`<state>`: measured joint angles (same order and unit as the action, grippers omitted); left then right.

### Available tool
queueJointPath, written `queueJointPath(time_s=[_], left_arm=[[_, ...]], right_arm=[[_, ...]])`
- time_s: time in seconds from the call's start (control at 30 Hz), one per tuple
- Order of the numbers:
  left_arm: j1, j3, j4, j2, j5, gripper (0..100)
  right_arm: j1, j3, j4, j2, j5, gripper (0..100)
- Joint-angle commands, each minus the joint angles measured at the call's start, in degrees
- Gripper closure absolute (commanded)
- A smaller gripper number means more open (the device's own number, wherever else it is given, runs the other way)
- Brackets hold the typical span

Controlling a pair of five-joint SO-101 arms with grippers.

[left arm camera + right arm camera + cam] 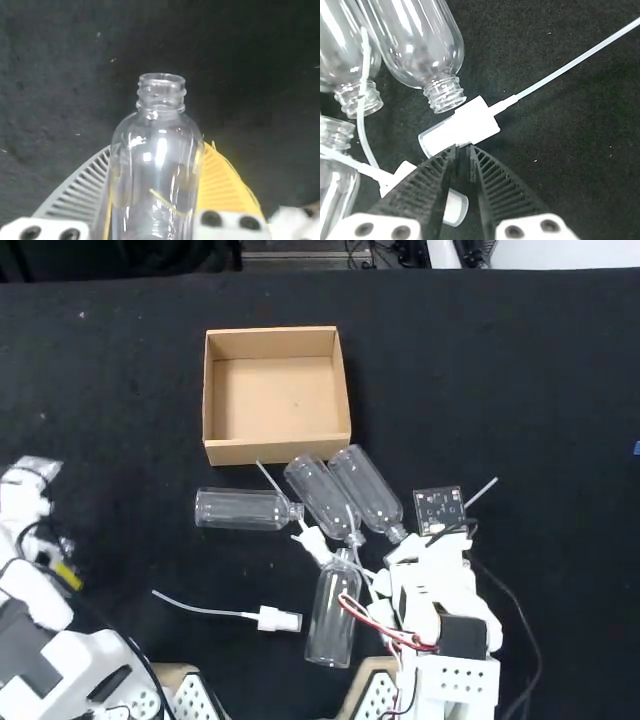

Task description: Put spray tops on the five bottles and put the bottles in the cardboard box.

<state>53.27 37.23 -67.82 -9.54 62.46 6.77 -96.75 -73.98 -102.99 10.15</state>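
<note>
On the black table (540, 370), toward the far side, an open cardboard box (275, 395) with nothing in it: likely light and thin-walled, easy to shove, so better filled from above than nudged. Just in front of the box, four clear uncapped bottles on their sides: a lone bottle (245, 508), a pair of bottles (322, 495) touching along their lengths, and a nearer bottle (335, 612) close to the arms. A fifth bottle (155, 165) clamped by its body in the left gripper (160, 150), open neck pointing away from the wrist. Probably empty thin plastic: light, smooth, round, apt to roll on the table and to slip or buckle under a hard squeeze. Best taken across the middle of the body, with the threaded neck left free. Smaller again, a white spray top (460, 131) touching the mouth of one of the pair, with its dip tube (570, 65) trailing off across the table. Right gripper (461, 150) at the edge of that top, fingers only a narrow slit apart and holding nothing. Second spray top (278, 618) beside the nearer bottle, third spray top (315, 542) among the necks. Heads likely rigid and light, tubes thin and springy. Grasp by the white head, never the tube.
</note>
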Motion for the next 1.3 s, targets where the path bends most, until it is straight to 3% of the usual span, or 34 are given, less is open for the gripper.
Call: queueJointPath(time_s=[0.0,0.17,0.3,0.4,0.57,0.7,0.83,0.93,1.1,1.27], left_arm=[[-9.63,-9.98,-11.52,-6.95,-15.65,97],[-23.69,-14.55,-13.27,-18.64,-40.18,97],[-31.34,-12.53,-6.95,-26.90,-54.07,97],[-33.01,-7.43,1.32,-30.68,-60.04,97],[-32.75,4.88,16.70,-33.32,-61.36,97],[-33.01,13.76,26.55,-35.78,-61.63,97],[-32.75,19.21,29.98,-40.35,-61.63,97],[-32.75,22.90,32.00,-44.13,-61.63,97],[-32.57,30.11,38.07,-50.73,-61.63,97],[-25.71,35.47,43.60,-55.91,-61.89,97]], right_arm=[[-1.32,0.31,0.09,-5.58,0.26,98.3],[1.67,0.48,9.49,-5.49,2.81,98.3],[8.79,1.71,17.14,-5.49,17.49,98.3],[9.93,3.82,20.13,-5.49,19.87,98.3],[7.21,13.05,16.62,-5.32,20.31,98.3],[-3.52,22.55,9.41,-5.05,19.96,98.3],[-21.98,29.14,2.55,-1.10,19.87,98.3],[-34.11,29.23,3.87,6.64,18.29,98.3],[-44.13,30.90,9.49,26.15,12.48,98.2],[-53.80,32.40,9.05,38.81,7.47,96.9]])
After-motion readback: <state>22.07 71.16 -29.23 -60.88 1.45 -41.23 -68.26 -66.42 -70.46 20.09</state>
